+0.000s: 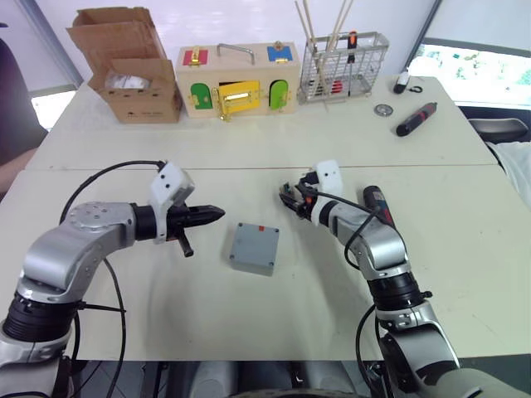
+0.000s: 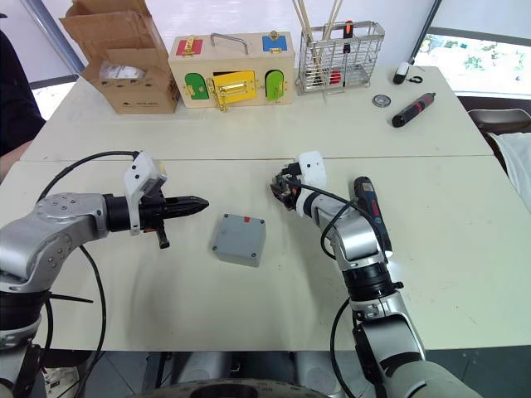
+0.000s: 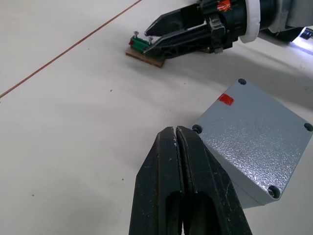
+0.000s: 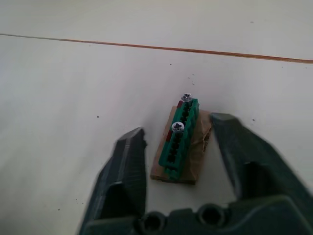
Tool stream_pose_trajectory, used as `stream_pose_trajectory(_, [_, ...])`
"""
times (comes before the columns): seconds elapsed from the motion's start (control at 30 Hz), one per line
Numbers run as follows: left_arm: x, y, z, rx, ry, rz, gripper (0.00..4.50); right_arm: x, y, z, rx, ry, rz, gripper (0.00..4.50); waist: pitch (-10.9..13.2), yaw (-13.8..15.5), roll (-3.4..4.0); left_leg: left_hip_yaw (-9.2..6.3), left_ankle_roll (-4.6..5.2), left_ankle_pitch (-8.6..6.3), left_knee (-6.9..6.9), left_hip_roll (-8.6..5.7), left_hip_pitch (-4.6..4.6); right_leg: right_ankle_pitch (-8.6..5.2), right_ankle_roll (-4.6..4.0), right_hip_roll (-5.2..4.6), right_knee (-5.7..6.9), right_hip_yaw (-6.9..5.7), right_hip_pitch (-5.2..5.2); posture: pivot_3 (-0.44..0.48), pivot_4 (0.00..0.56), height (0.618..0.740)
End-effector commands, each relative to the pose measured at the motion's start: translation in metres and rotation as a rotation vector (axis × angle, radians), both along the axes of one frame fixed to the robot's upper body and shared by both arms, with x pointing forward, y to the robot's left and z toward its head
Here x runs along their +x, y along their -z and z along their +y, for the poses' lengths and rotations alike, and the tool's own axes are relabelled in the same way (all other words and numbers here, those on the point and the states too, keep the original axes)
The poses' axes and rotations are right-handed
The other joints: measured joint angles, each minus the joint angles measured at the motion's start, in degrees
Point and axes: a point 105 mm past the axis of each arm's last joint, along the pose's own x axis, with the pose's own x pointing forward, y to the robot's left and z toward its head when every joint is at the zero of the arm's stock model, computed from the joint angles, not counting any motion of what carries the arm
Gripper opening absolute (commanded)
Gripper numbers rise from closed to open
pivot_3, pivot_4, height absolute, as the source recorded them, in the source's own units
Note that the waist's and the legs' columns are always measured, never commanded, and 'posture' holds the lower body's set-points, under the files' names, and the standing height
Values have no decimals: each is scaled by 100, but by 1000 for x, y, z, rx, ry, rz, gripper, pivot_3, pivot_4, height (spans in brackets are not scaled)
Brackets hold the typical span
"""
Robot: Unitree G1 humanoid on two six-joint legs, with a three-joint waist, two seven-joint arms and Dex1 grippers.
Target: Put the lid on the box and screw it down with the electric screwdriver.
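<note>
The grey box point(image 1: 254, 247) sits mid-table with the flat lid point(image 3: 261, 129) flush on top, showing corner screw holes and a small red mark. My left gripper point(image 1: 217, 214) is shut and empty; its tips hover just left of the box, close to one corner point(image 3: 176, 132). My right gripper point(image 1: 290, 199) is open beyond the box, its fingers either side of a green screw holder point(image 4: 178, 142) that carries two screws on a brown base, without touching it. The electric screwdriver point(image 1: 380, 206) lies on the table just right of my right forearm.
Along the far edge stand a cardboard carton point(image 1: 133, 75), a wooden latch box point(image 1: 236, 83) and a wire basket point(image 1: 344, 66) of sticks. A small black-and-red screwdriver point(image 1: 416, 118) and a round metal piece point(image 1: 382, 109) lie at far right. A person's arm point(image 1: 12, 108) is at the left edge.
</note>
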Motion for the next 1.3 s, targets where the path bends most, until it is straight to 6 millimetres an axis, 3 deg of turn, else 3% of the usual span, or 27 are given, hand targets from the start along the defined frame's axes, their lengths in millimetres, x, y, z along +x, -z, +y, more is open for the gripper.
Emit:
stream_pose_trajectory(0.03, [0, -5, -1, 0, 4, -39, 0, 2, -17, 5, 21, -14, -60, 1330, 0, 0, 0, 0, 0, 0, 0, 0, 0, 0, 0, 0, 0, 0, 0, 0, 150, 740])
stream_pose_trajectory(0.43, [1, 0, -2, 6, 12, -34, 0, 2, -18, 5, 17, -8, -66, 1330, 0, 0, 0, 0, 0, 0, 0, 0, 0, 0, 0, 0, 0, 0, 0, 0, 150, 740])
stream_pose_trajectory(0.47, [1, 0, -2, 7, 13, -33, 0, 2, -18, 4, 17, -6, -66, 909, 0, 0, 0, 0, 0, 0, 0, 0, 0, 0, 0, 0, 0, 0, 0, 0, 150, 740])
stream_pose_trajectory(0.53, [0, 2, -2, 9, 15, -32, 0, 3, -18, 4, 18, -3, -68, 529, 0, 0, 0, 0, 0, 0, 0, 0, 0, 0, 0, 0, 0, 0, 0, 0, 150, 740])
stream_pose_trajectory(0.57, [0, 2, -2, 10, 16, -31, 0, 3, -18, 4, 18, -1, -69, 35, 0, -1, 0, 0, 0, 0, 0, 0, 0, 0, 0, 0, 0, 0, 0, 0, 150, 740])
stream_pose_trajectory(0.93, [-1, 4, -2, 10, 24, -24, 0, -1, -20, 6, 3, -19, -79, 35, 0, 1, 0, 0, 0, 0, 0, 0, 0, 0, 0, 0, 0, 0, 0, 0, 150, 740])
stream_pose_trajectory(1.3, [-1, 7, -5, 10, 40, -13, 0, -8, -50, 5, 21, -36, -147, 35, 0, 4, 0, 0, 0, 0, 0, 0, 0, 0, 0, 0, 0, 0, 0, 0, 150, 740])
